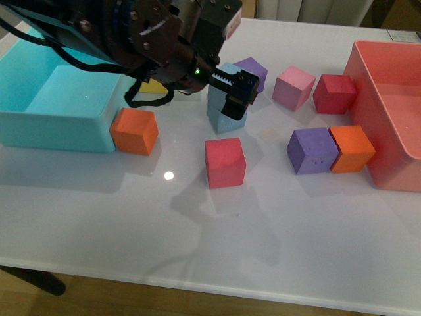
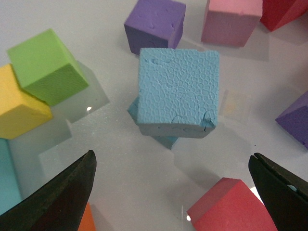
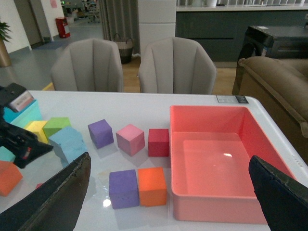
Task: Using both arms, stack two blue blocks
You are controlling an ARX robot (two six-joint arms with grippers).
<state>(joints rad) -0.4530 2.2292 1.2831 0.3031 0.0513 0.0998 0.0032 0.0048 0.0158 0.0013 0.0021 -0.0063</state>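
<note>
Blue blocks (image 1: pixel 217 108), judged light, soft foam best pinched across opposite flat faces, are seen stacked slightly askew mid-table (image 1: pixel 197 250), while the left gripper (image 2: pixel 172 159) and right gripper (image 3: pixel 168 159) are held spread wide, empty.

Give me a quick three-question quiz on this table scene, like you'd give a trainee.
1. True or false: one blue block sits on top of the other blue block.
2. The left gripper is: A) open, holding nothing; B) shut on a purple cube; C) shut on a yellow cube.
3. Fill in: the large bin in the right wrist view is coloured ____.
Key: 1 true; 2 A; 3 pink.
</note>
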